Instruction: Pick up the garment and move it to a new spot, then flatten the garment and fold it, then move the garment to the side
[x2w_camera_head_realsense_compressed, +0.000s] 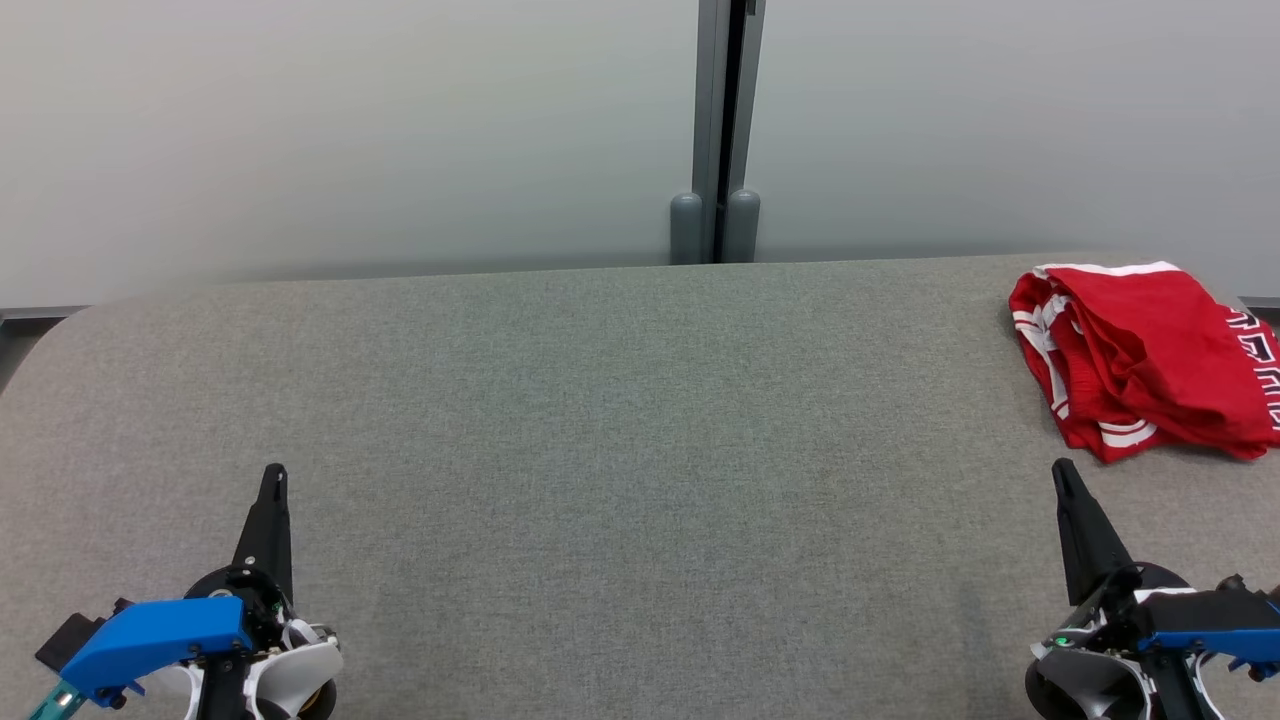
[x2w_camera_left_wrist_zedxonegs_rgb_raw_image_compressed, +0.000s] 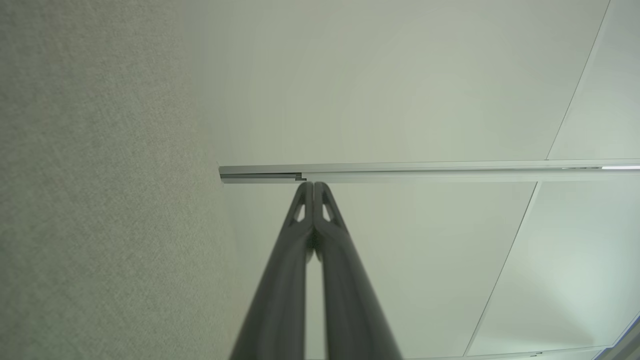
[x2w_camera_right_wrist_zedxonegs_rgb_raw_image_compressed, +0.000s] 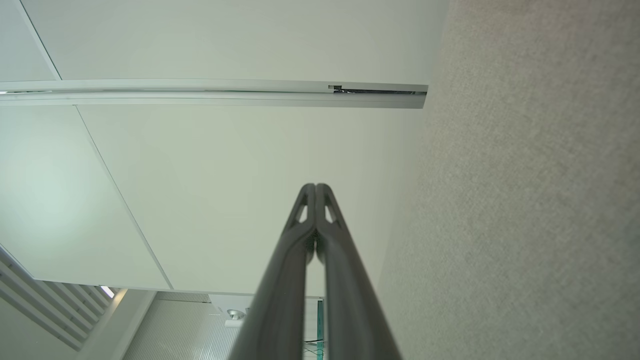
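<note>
Garment (x2w_camera_head_realsense_compressed: 1145, 360) is a crumpled red heap at the far right of the grey table (x2w_camera_head_realsense_compressed: 600, 420), ahead and a bit right of our right gripper (x2w_camera_head_realsense_compressed: 1062, 470). It spreads mostly left-right and is cut off by the picture edge. Our left gripper (x2w_camera_head_realsense_compressed: 273, 472) is way off across the table, so we'd reach with the right. Both pairs of fingers are pressed together, holding nothing. Pale wall (x2w_camera_head_realsense_compressed: 350, 130) behind.
</note>
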